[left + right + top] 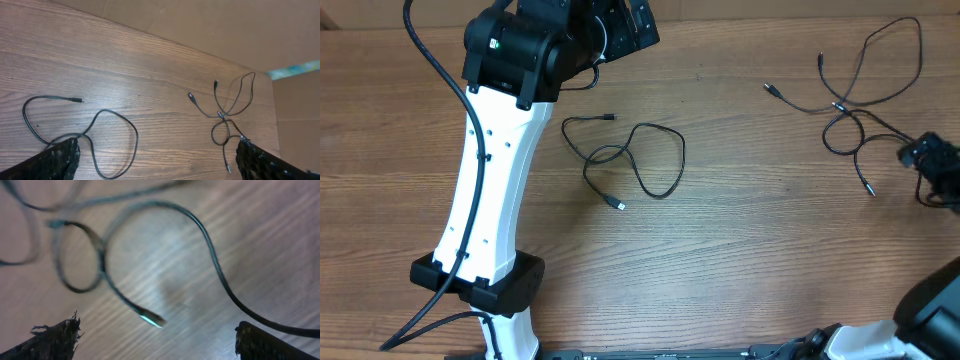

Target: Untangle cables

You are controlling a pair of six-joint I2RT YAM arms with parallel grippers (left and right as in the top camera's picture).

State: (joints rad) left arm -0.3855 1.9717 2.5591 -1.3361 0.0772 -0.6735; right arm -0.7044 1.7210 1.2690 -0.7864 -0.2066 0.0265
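The left fingers point(60, 160) stand wide, holding nothing, above the worktop point(740, 250). The right fingers point(260, 342) are wide too, empty, low over the tangled cables point(855, 105) at the right, a silver-tipped plug point(152, 321) between them. 1 loose cable point(630, 160) lies mid-worktop, well apart.

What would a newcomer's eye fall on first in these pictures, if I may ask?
The big white-and-black left arm stretches up the left side of the wooden table. A single looped black cable lies loose in the middle. A tangled bunch of cables sits toward the upper right.
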